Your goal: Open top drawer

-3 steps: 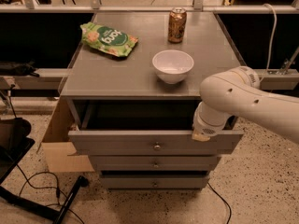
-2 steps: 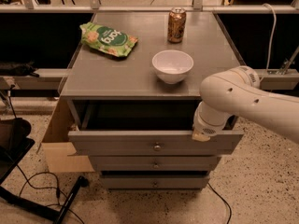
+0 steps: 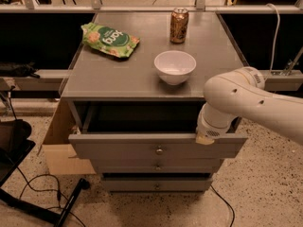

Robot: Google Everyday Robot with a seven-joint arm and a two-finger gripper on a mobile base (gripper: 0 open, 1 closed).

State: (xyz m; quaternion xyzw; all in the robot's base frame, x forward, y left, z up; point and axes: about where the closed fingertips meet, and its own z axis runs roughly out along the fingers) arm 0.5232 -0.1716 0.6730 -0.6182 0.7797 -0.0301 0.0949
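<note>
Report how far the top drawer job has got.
Done: the top drawer already stands pulled out, its dark inside showing under the tabletop. In hand: the tool sits at the drawer front's upper right edge. Left: perhaps a little more pull, then withdrawing; full travel cannot be judged.

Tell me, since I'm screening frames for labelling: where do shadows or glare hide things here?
Camera view: dim, warm light; the inside of the top drawer lies in deep shadow, contents unreadable; the white bowl is brightest, without harsh glare; the gripper, at the drawer front's upper right edge, is lit enough to spot.
</note>
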